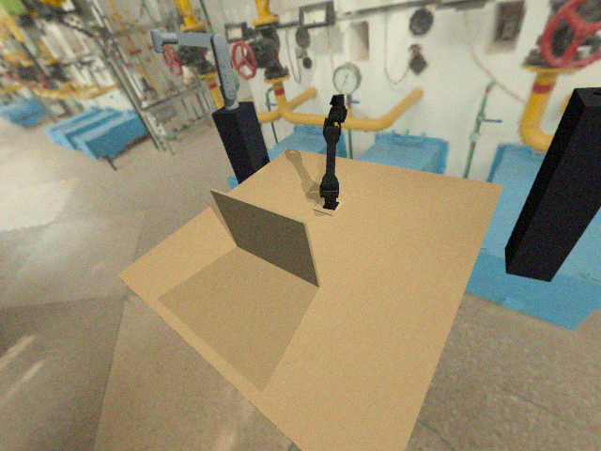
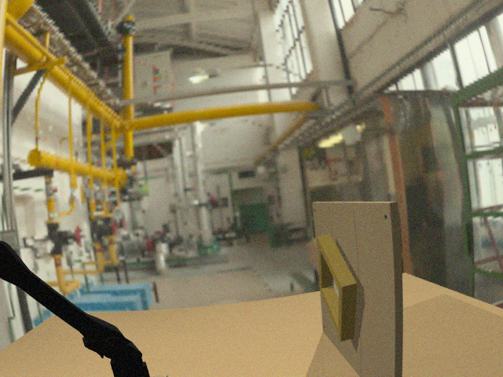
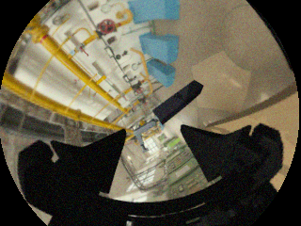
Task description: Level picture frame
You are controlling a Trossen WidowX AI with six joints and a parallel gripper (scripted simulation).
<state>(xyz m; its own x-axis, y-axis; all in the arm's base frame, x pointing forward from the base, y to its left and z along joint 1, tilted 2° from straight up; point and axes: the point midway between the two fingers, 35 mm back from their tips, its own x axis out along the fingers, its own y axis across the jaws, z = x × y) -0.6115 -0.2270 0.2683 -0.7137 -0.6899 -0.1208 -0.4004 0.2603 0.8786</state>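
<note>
A yellow picture frame (image 2: 348,301) hangs on the front of a small upright wall panel (image 2: 376,247) (image 1: 267,238) that stands on the tan table (image 1: 388,291) (image 2: 203,336). In the exterior view I see the frame at a steep angle, so its tilt is hard to judge. In the top view I see only the back of the panel, and the frame and screw are hidden. My arm stands upright at its base behind the panel, far from the frame. My gripper (image 1: 337,101) (image 3: 153,130) points up and away, open and empty.
Two dark blocks stand outside the table, past its far-left edge (image 1: 240,138) and off its right side (image 1: 558,184). A grey mount (image 1: 218,53) rises from the left one. The panel casts a shadow towards the table's front-left edge.
</note>
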